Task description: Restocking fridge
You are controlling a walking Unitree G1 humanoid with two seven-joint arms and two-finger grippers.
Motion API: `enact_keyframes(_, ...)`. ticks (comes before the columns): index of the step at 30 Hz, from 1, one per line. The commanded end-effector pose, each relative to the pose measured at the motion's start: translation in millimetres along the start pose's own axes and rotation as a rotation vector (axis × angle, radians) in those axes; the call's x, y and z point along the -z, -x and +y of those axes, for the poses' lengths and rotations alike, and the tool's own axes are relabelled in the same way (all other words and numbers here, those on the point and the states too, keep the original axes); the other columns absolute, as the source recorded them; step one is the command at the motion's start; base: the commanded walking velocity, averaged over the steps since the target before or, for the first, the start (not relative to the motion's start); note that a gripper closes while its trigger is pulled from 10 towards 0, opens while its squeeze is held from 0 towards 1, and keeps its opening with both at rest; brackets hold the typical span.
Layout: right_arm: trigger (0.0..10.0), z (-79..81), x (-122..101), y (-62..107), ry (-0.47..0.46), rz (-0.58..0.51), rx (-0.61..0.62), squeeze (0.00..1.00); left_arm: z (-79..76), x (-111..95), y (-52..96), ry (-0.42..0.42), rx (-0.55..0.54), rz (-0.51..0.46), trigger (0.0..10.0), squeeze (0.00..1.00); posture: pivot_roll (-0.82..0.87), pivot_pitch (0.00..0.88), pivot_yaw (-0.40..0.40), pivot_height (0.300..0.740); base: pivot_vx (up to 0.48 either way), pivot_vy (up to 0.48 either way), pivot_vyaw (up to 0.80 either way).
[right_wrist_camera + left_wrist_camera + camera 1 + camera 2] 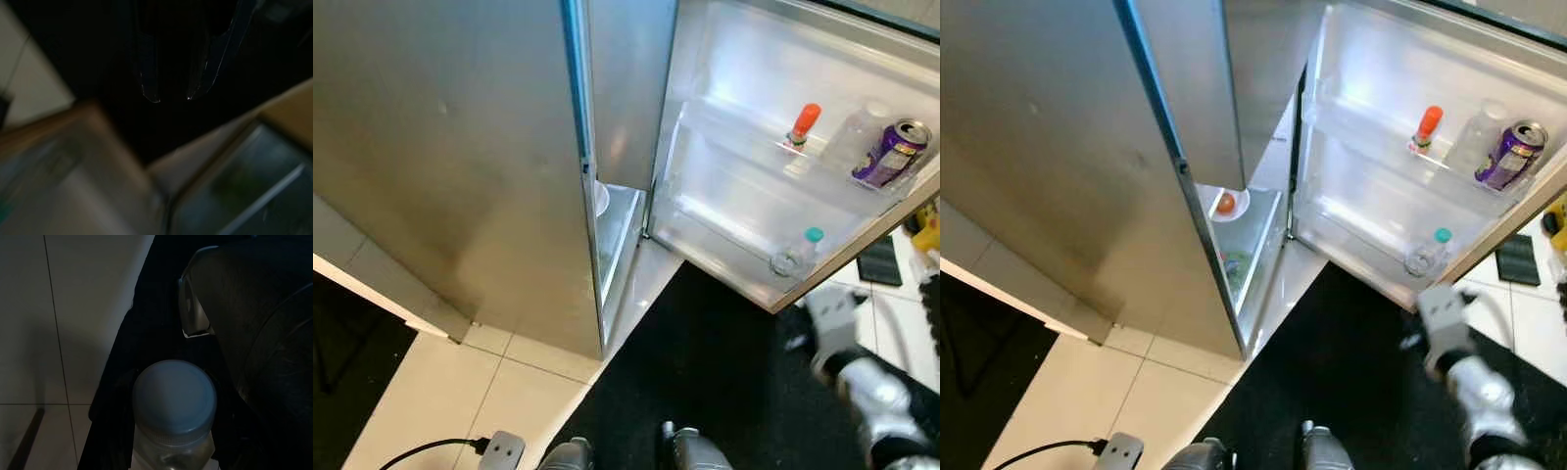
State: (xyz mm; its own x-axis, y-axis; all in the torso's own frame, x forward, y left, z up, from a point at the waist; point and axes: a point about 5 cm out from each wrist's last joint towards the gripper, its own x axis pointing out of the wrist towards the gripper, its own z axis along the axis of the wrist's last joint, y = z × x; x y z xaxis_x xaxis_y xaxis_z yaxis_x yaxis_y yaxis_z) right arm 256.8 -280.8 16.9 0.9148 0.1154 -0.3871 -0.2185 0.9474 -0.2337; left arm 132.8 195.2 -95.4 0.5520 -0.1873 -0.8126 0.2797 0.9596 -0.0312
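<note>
Fridge door (773, 147) stands swung open at 1 o'clock. Its upper door shelf (822, 171) carries an orange-capped bottle (801, 127), a clear bottle (858, 132) and a purple can (893, 153). The lower door shelf (744, 250) holds a teal-capped bottle (797, 255).

The next item to stock is in your left pincer: the left wrist view looks straight down on a blue-lidded clear jar (173, 406), so the pincer is clamped on it, though the fingers themselves are lost in the dark there.

Right pincer (172, 95) hangs near the door's lower edge. Its two black fingers sit a little apart with nothing between them. The right arm (1474, 392) is at 4 o'clock, motion-blurred.

To do this step well: bring the jar up from low at 6 o'clock, keep it upright, and aim for the free stretch of the lower door shelf just left of the teal-capped bottle. The upper shelf's right end looks crowded. Clear the shelf rail before lowering. Keep the right arm clear of the door edge so it doesn't swing.

Hard to make out:
- The fridge interior shows as a narrow slot, with a bowl (1226, 204) holding something orange.
- The jar's contents are unclear.
- The right wrist view is smeared and dark.
- The left pincer's grey housing and its cable (489, 448) show at 7 o'clock, cut off by the frame.
</note>
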Motion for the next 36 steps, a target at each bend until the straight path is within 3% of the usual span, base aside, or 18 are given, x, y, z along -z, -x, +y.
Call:
enact_keyframes(1,10.0,5.6,17.4,6.8,-0.013,0.074,-0.010,0.00,-4.7,5.0,0.0,0.005,0.009,0.021,10.0,0.00,0.05,0.244,0.013,0.740,0.000,0.000,0.00)
enact_keyframes(4,10.0,18.2,36.2,12.1,-0.047,0.159,-0.017,0.00,-4.5,1.7,-1.6,0.007,0.001,0.020,10.0,0.00,0.04,0.202,0.006,0.740,0.000,0.000,0.00)
enact_keyframes(5,10.0,36.5,62.1,23.1,-0.095,0.277,-0.030,0.00,-2.8,-0.9,-2.7,0.016,-0.015,0.021,10.0,0.00,0.04,0.175,0.001,0.740,0.000,0.000,0.00)
enact_keyframes(7,10.0,36.5,62.1,23.1,-0.095,0.277,-0.030,0.00,-2.8,-0.9,-2.7,0.016,-0.015,0.021,10.0,0.00,0.04,0.175,0.001,0.740,0.000,0.000,0.00)
enact_keyframes(11,10.0,69.8,100.8,45.5,-0.156,0.487,-0.050,0.00,2.3,-2.8,-3.4,0.037,-0.058,0.034,10.0,0.00,0.04,0.097,-0.012,0.740,0.000,0.000,0.00)
enact_keyframes(13,10.0,78.9,109.6,52.2,-0.171,0.536,-0.059,0.00,3.8,-3.0,-3.5,0.039,-0.075,0.040,10.0,0.00,0.04,0.077,-0.016,0.740,0.000,0.000,0.00)
enact_keyframes(16,10.0,82.6,112.7,54.8,-0.180,0.550,-0.059,0.00,5.4,-2.9,-3.1,0.037,-0.088,0.042,10.0,0.00,0.04,0.073,-0.017,0.740,0.000,0.000,0.00)
enact_keyframes(21,10.0,93.4,123.4,64.1,-0.245,0.611,-0.032,0.00,21.9,-4.4,0.3,-0.006,-0.197,0.057,10.0,0.00,0.04,0.012,-0.022,0.740,0.000,0.000,0.00)
enact_keyframes(25,10.0,94.3,124.2,64.1,-0.252,0.626,-0.022,0.00,39.7,-7.3,4.7,-0.041,-0.290,0.070,10.0,0.00,0.04,0.000,-0.021,0.740,0.000,0.000,0.00)
enact_keyframes(34,10.0,94.8,121.5,60.2,-0.258,0.623,-0.014,0.00,53.4,-12.6,7.6,-0.052,-0.353,0.082,10.0,0.00,0.04,0.000,-0.021,0.740,0.000,0.000,0.00)
enact_keyframes(36,10.0,94.7,121.0,59.5,-0.267,0.623,-0.008,0.00,47.9,-15.4,4.5,0.083,-0.318,0.044,10.0,0.00,0.04,0.000,-0.019,0.740,0.000,0.000,0.00)
